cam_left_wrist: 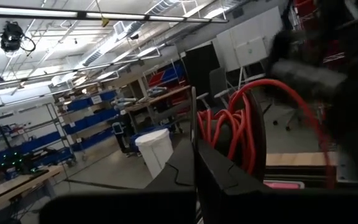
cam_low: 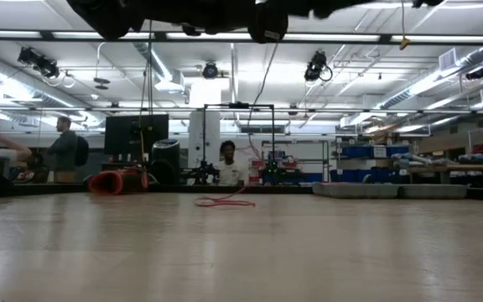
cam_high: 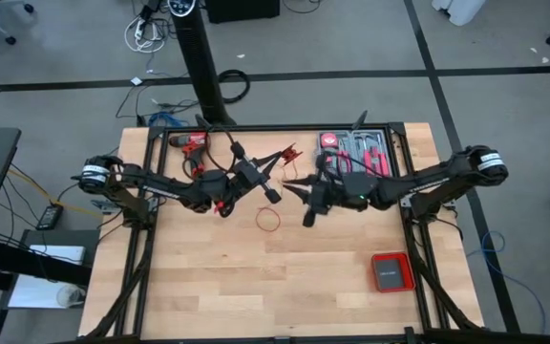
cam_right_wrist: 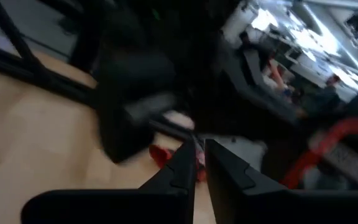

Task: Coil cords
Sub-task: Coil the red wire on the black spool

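Two hands meet above the counter (cam_high: 208, 287): left hand (cam_high: 273, 182) clenched just short of the cord (cam_left_wrist: 241, 124) (red loops), right hand (cam_high: 297, 183) nearly closed, so each wrap should stay even.

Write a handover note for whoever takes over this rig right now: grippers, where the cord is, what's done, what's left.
Left gripper: shut, with a coiled bunch of red cord just past its fingertips, raised above the table's middle.
Right gripper: facing it across the middle, also raised; grip cannot be told.
Loose cord: a thin red loop lying flat on the table between the two grippers.
Done: part of the cord is gathered in coils at the left gripper.
Left: wind in the loose loop and set the bundle down.
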Motion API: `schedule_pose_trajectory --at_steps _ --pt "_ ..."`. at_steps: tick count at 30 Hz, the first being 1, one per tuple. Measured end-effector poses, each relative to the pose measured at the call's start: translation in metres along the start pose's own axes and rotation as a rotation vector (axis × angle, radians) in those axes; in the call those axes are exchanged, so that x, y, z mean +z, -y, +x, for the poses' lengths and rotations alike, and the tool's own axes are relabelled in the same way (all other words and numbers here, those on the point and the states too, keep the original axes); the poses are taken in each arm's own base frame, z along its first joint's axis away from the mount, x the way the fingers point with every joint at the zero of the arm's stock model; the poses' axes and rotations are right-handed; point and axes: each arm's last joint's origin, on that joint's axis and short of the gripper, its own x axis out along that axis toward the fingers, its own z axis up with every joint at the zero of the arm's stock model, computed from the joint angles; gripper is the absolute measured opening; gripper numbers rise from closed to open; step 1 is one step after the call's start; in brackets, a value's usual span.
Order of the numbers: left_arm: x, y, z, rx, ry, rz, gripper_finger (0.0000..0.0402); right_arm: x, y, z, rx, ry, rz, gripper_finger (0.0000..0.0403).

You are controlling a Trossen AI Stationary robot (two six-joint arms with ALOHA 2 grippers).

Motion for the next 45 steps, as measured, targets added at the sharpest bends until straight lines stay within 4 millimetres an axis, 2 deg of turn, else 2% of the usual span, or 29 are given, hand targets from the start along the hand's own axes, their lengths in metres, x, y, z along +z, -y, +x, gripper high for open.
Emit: schedule_pose_trajectory --at_steps 7,13,17,22,28,32,36,41,45 --pt "-0.002 0.001 -0.003 0.017 -0.011 -0.001 0.0 0.026 -0.007 -0.031 -0.039 0.019 0.055 0.0036" --pt "-0.004 -0.001 -0.01 0.037 0.036 -0.045 0.0 0.023 -0.002 -0.044 -0.113 -0.102 0.095 0.0036" --pt "-0.002 -0.001 -0.014 0.043 0.069 -0.076 0.0 0.013 0.001 -0.041 -0.098 -0.169 0.135 0.0044" --pt "0.0 0.002 -0.017 0.027 0.074 -0.08 0.0 0.006 -0.002 -0.033 -0.084 -0.192 0.153 0.0076" --pt "0.005 0.003 -0.025 0.075 0.1 -0.137 0.0 0.003 -0.002 -0.03 -0.049 -0.185 0.221 0.0107" --pt "0.001 0.0 -0.034 0.113 0.121 -0.157 0.0 0.002 -0.004 -0.028 0.055 -0.159 0.269 0.0111" --pt "-0.003 -0.003 -0.039 0.128 0.134 -0.176 0.0 -0.007 -0.005 -0.022 0.092 -0.199 0.271 0.011" --pt "-0.003 -0.003 -0.039 0.133 0.139 -0.182 0.0 -0.017 0.008 -0.011 0.103 -0.196 0.303 0.011" --pt "-0.003 -0.005 -0.039 0.173 0.122 -0.195 0.0 -0.027 0.019 -0.002 0.189 -0.185 0.356 0.011"
